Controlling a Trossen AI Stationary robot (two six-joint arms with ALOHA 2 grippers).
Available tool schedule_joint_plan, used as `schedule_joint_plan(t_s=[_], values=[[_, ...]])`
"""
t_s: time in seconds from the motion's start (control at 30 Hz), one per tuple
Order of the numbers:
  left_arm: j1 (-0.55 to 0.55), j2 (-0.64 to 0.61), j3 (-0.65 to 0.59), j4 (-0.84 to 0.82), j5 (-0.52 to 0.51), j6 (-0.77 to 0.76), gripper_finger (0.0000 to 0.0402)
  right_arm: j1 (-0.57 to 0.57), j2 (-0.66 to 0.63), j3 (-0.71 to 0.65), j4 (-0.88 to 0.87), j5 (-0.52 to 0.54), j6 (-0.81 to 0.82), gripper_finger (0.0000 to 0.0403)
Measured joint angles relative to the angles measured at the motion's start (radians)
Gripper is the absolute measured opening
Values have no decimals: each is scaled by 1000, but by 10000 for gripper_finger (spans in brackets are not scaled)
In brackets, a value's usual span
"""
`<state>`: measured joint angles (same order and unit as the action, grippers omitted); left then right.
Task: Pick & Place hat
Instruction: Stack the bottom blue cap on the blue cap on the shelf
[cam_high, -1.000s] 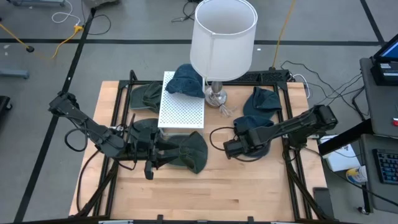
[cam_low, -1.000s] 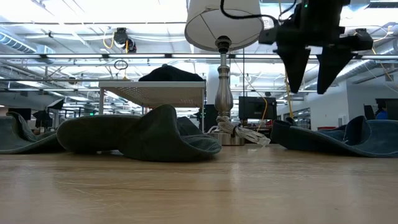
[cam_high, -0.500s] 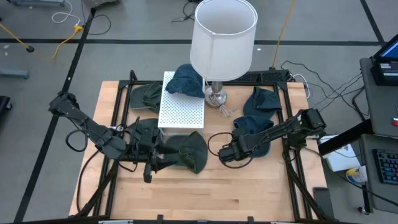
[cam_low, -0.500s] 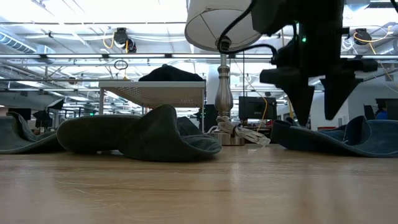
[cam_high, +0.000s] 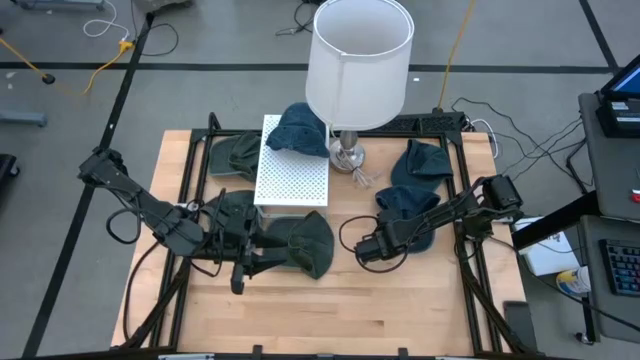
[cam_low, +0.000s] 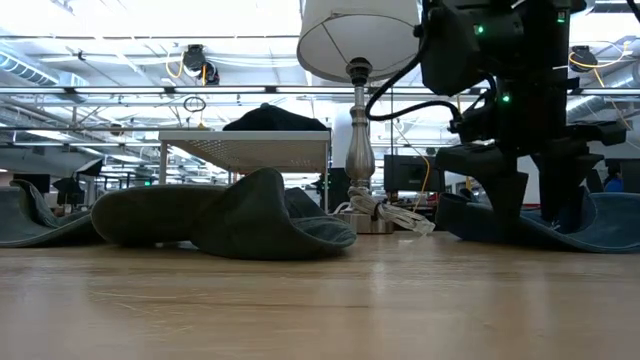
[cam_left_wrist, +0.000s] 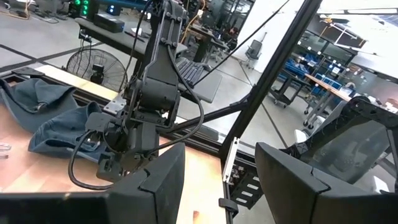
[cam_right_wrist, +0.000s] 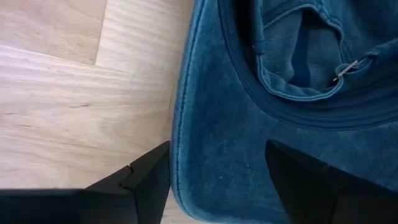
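Note:
A blue hat (cam_high: 410, 205) lies upside down on the table's right half, its brim flat on the wood. My right gripper (cam_high: 366, 250) points down at the brim's near-left edge. It is open, and in the right wrist view (cam_right_wrist: 217, 186) one finger stands over bare wood and the other over the brim (cam_right_wrist: 224, 137). In the low view the gripper (cam_low: 540, 215) reaches table level in front of this hat (cam_low: 600, 220). My left gripper (cam_high: 240, 268) is part open (cam_left_wrist: 217, 180), high above the table; a dark green hat (cam_high: 300, 245) lies at the table's middle. My right gripper comes from above, pointing down, its open fingers (cam_right_wrist: 140, 177) standing on either side of the blue hat's brim edge (cam_right_wrist: 180, 155). I cannot tell whether they touch the brim or the table.
A lamp (cam_high: 348, 152) with a large white shade stands at the far middle. Beside it is a white perforated stand (cam_high: 292, 170) with another blue hat (cam_high: 300, 130) on top. Two more green hats lie at the left, and a blue one (cam_high: 420, 160) far right.
My right gripper has come down from well above the table to table level at the blue hat's brim, shifting a little toward the near-left. It has stayed open. The hats have not moved.

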<state>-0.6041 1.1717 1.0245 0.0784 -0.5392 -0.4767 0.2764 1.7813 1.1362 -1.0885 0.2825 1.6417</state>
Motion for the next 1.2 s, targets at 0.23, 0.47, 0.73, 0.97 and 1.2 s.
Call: schedule_joint_plan(t_s=[0.23, 0.47, 0.73, 0.97, 1.2], values=[[-2, 0, 0, -1, 0, 0, 200, 0, 0, 0, 1, -2, -1, 184], [-2, 0, 0, -10, 11, 0, 200, 0, 0, 0, -1, -3, 1, 95], [-2, 0, 0, -31, 48, 0, 200, 28, -2, 1, -18, 6, -5, 9], [-2, 0, 0, -39, 50, 0, 200, 66, -11, 1, -47, -24, 1, 6], [-2, 0, 0, -39, 49, 0, 200, 122, -108, 31, -103, -78, 53, 6]])
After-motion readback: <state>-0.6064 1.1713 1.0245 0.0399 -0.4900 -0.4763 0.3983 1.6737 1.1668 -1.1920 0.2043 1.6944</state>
